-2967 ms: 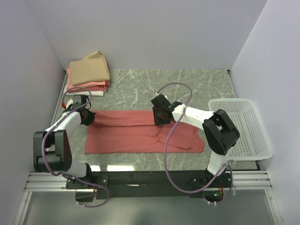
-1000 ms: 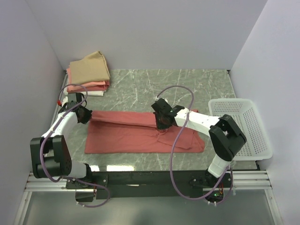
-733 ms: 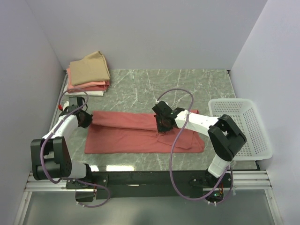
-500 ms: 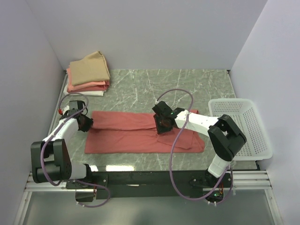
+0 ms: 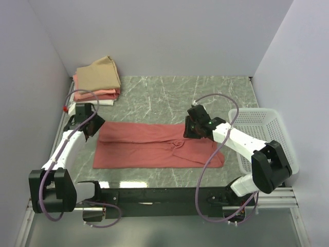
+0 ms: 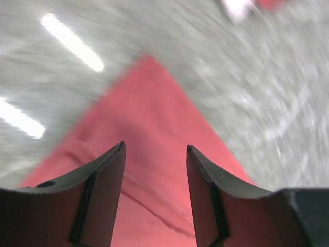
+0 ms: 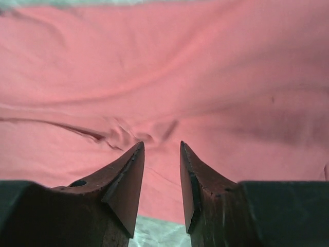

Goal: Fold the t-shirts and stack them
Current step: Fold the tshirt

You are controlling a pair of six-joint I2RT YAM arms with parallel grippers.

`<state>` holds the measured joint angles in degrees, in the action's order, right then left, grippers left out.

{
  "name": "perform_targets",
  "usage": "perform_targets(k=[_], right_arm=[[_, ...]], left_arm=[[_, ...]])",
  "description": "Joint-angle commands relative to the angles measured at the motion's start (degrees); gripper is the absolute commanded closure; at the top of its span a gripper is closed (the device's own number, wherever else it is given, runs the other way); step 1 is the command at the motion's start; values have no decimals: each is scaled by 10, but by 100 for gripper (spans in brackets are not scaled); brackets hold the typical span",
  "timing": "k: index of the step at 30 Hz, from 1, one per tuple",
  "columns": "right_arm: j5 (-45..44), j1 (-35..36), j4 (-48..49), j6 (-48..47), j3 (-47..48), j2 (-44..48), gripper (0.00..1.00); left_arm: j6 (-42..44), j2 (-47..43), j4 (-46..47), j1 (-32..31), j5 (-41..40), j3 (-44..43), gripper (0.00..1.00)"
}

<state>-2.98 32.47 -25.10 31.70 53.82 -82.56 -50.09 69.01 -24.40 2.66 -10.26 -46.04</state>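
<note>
On the marble table the red shirt lies flat in the middle, with the folded stack at the far left corner. The left gripper and right gripper hang over its far edge, jaws apart and empty; the next fold probably needs matching corners gripped evenly.

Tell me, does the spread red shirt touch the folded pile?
Apart. The top view shows a strip of bare table between the red shirt and the folded pile.
</note>
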Motion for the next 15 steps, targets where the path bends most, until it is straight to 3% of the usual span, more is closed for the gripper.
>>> perform_targets(k=[1, 4, 7, 15], right_arm=[[-20, 1, -12, 29, -43, 26, 58], [-9, -24, -7, 55, -61, 27, 58], [2, -36, 4, 71, -70, 15, 59], [7, -54, 44, 93, -79, -48, 60]], left_arm=[[31, 14, 15, -75, -11, -37, 44], [32, 62, 17, -142, -36, -64, 45], [22, 119, 11, -178, -43, -82, 53], [2, 161, 42, -213, -68, -8, 64]])
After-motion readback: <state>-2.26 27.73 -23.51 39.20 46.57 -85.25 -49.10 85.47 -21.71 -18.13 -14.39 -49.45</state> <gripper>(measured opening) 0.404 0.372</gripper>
